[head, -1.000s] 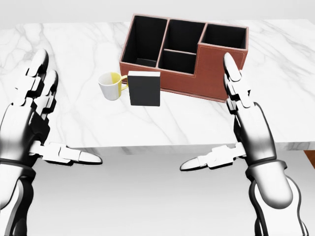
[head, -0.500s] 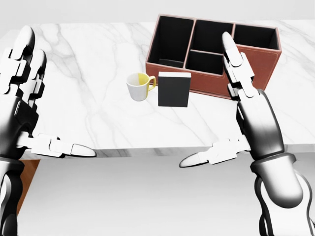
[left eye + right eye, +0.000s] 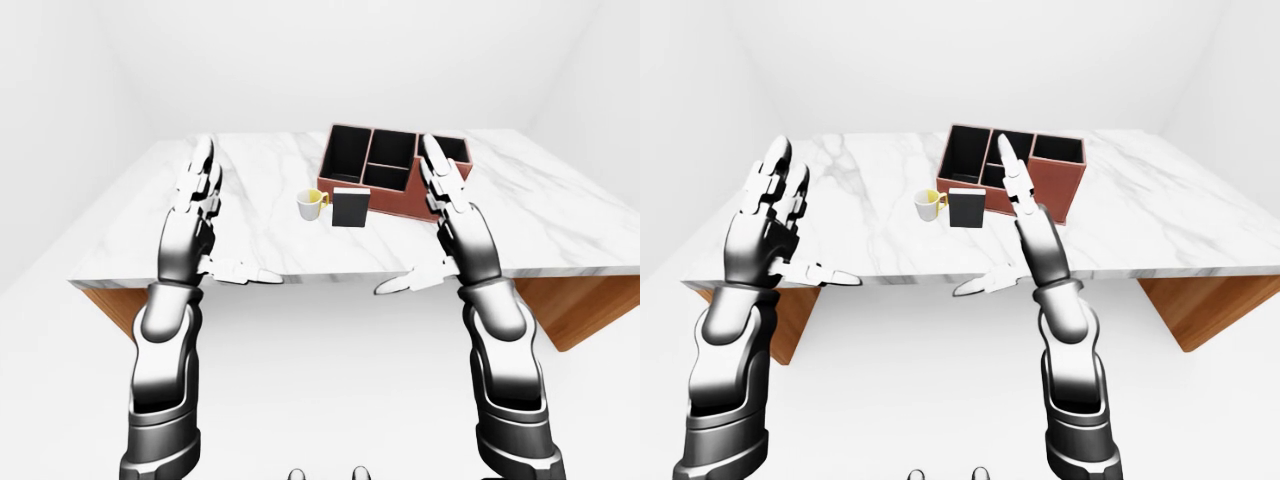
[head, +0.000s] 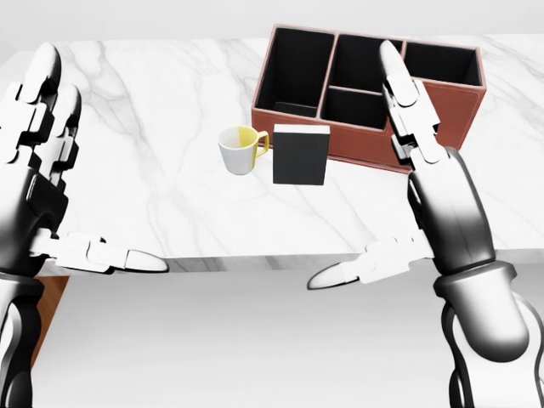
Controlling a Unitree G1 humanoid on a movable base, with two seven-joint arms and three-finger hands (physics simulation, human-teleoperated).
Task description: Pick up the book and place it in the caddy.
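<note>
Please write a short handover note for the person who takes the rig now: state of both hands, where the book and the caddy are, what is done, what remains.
Left hand: open, empty, raised at the head view's left.
Right hand: open, empty, its fingers overlapping the caddy in view.
Book: upright on the marble table, between the mug and the brown caddy.
Done: nothing grasped.
Left: grasp the book, lift it, place it in a caddy compartment.

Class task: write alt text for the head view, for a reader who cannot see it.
A dark book stands upright on a white marble table, between a white mug and a brown caddy with empty compartments. The left hand and right hand are raised, open, holding nothing.
</note>
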